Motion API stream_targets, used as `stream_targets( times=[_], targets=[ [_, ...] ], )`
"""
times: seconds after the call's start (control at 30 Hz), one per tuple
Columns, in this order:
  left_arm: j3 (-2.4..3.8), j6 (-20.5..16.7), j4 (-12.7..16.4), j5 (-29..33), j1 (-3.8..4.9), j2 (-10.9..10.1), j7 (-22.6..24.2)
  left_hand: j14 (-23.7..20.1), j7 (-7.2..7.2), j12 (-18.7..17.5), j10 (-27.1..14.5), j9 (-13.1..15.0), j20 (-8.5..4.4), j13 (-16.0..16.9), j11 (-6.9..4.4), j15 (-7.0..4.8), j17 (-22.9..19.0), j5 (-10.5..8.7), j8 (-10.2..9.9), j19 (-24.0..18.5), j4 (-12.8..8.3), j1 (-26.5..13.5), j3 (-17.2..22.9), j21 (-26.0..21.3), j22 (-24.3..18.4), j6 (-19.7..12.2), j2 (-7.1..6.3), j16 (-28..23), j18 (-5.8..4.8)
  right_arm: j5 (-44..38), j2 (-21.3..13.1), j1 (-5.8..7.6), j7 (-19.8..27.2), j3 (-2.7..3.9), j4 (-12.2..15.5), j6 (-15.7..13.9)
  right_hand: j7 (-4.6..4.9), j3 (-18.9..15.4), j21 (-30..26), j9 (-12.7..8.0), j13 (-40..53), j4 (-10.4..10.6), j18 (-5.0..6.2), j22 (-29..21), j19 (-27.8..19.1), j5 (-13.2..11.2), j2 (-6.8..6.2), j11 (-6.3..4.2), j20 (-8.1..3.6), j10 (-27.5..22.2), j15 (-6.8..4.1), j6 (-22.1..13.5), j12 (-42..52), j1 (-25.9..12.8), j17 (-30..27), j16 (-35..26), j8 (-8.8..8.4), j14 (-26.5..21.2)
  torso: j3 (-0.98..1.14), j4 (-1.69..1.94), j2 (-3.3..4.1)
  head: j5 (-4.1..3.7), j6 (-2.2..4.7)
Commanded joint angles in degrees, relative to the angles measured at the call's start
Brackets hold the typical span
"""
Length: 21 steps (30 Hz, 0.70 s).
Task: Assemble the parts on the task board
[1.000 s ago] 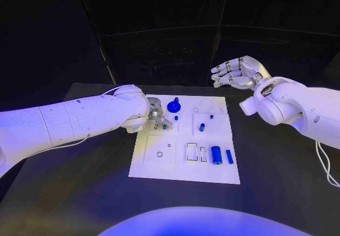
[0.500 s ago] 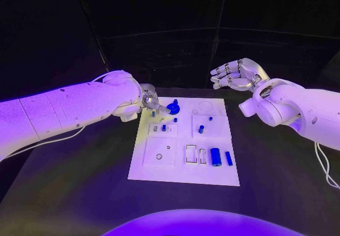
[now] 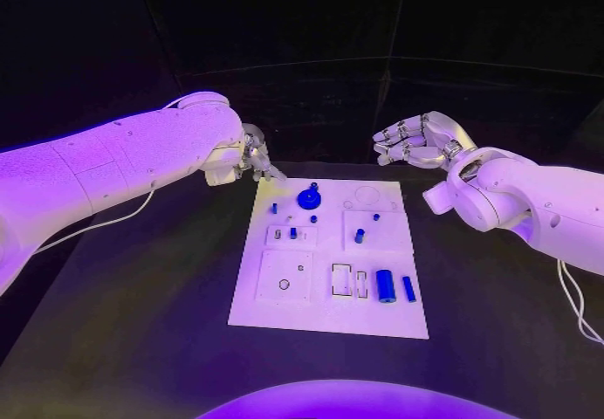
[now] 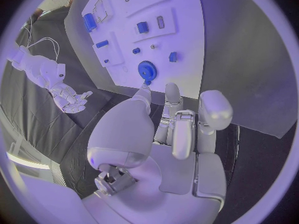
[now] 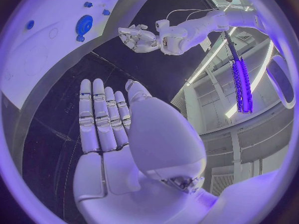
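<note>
a white task board (image 3: pixel 330 310) lies in the middle of a black table (image 3: pixel 139 332). small blue parts sit on it: a round blue gear (image 3: pixel 308 199) near the far edge, a few tiny blue pegs (image 3: pixel 292 232) around the middle, and a blue cylinder (image 3: pixel 385 285) beside a slimmer blue bar (image 3: pixel 408 288) near the right edge. the left hand (image 3: pixel 257 157) hovers above the table just off the board's far left corner, fingers curled in, holding nothing that can be seen. in the left wrist view its fingertips (image 4: pixel 144 91) point toward the gear (image 4: pixel 147 70). the right hand (image 3: pixel 418 138) hangs in the air beyond the board's far right corner, empty, with its fingers bent. in the right wrist view its fingers (image 5: pixel 99 117) lie straight side by side.
</note>
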Motion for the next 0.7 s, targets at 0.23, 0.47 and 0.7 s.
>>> stream_targets(
  times=[0.23, 0.47, 0.7],
  targets=[
    [-1.14, 7.01, -6.70, 1.11, -0.50, 3.42, 2.70, 5.01, -0.11, 1.46, 1.12, -0.99, 0.05, 0.58, -0.25, 0.27, 11.88, -0.02, 0.06, 1.05, 0.21, 1.21, -0.20, 2.37, 2.59, 1.15, 0.46, 1.41, -0.03, 0.15, 0.43, 0.11, 0.57, 0.03, -0.20, 0.62, 0.29, 0.43, -0.34, -0.07, -0.21, -0.11, 0.22, -0.13, 0.42, -0.23, -0.08, -0.08, -0.05, 0.36, 0.00, 0.30, 0.12, -0.50, -0.13, -0.34, 0.31, 0.17, -0.15, -0.43, 0.80, 0.67, 0.37],
    [-1.67, 6.78, -9.23, 0.45, -1.61, 5.09, 3.89, 5.60, -0.71, 4.91, 3.58, -1.84, -0.37, 3.09, -0.78, -0.20, 13.79, -0.44, 0.43, 2.10, 2.27, -2.83, -4.73, 4.28, 4.63, 2.41, -1.17, 2.69, -0.46, 0.15, 0.51, 0.10, 0.60, 0.03, -0.21, 0.56, 0.42, 0.57, -0.49, -0.12, -0.41, -0.13, 0.19, -0.20, 0.44, -0.19, -0.17, 0.01, -0.02, 0.33, 0.06, 0.20, 0.02, -0.55, -0.18, -0.43, 0.25, 0.13, -0.08, -0.43, 0.61, 0.92, 0.04],
    [-1.77, 6.87, -10.14, -1.86, -2.43, 5.87, 4.75, 5.89, -1.07, 6.83, 4.94, -1.98, -0.70, 4.83, -1.13, -0.51, 14.88, -0.47, 0.64, 2.72, 2.10, -3.57, -6.33, 5.69, 6.09, 3.13, -0.72, 3.38, -0.80, 0.15, 0.52, 0.10, 0.43, 0.03, -0.19, 0.57, 0.56, 0.69, -0.65, -0.17, -0.60, -0.11, 0.16, -0.29, 0.44, -0.15, -0.31, 0.13, 0.02, 0.27, 0.15, 0.06, -0.07, -0.69, -0.24, -0.56, 0.18, 0.06, -0.08, -0.47, 0.60, 0.99, 0.01]
  ],
)
